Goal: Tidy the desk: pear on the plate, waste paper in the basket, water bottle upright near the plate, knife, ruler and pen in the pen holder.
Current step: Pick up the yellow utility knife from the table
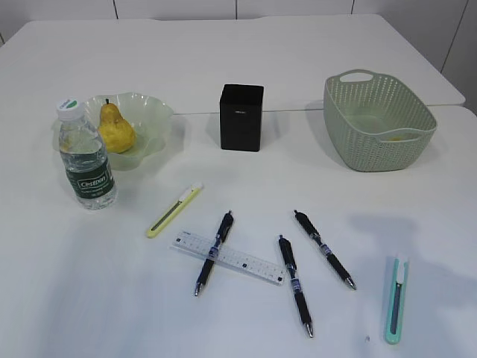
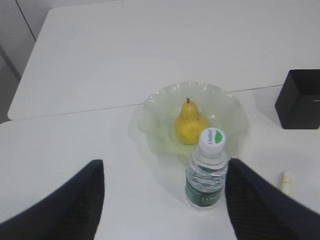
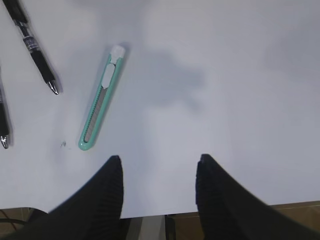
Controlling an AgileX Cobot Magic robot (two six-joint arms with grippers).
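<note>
Far left of the white table (image 1: pixel 298 52): the water bottle (image 1: pixel 85 156) stands upright, cap on, just in front of the pale green plate (image 1: pixel 153 119) and close against its near rim. The pear (image 1: pixel 116 129) sits upright on the plate, stem up.

The left gripper (image 2: pixel 162 200) appears only in its own wrist view — its two dark fingers (image 2: pixel 75 205) are spread wide, hanging above and nearer the camera than the bottle, with nothing between them.

Moving right, a yellow knife (image 1: pixel 174 209) lies flat on the table, slanted. Beside it the clear ruler (image 1: pixel 227 257) lies flat with one black pen (image 1: pixel 214 252) crossing over it. Two more pens follow — a second pen (image 1: pixel 295 285) whose upper end lies at the ruler's right end, and a third pen (image 1: pixel 324 249) lying apart. Behind these, mid-table, the black pen holder (image 1: pixel 241 117) stands upright; its inside is not visible.

Right rear: the green basket (image 1: pixel 350 119) stands upright; something pale lies at its bottom, not identifiable.

Near right: a teal knife (image 3: pixel 101 97) lies flat, alone. The right gripper (image 3: pixel 159 192) hovers over bare table beside it, fingers parted, holding nothing.
</note>
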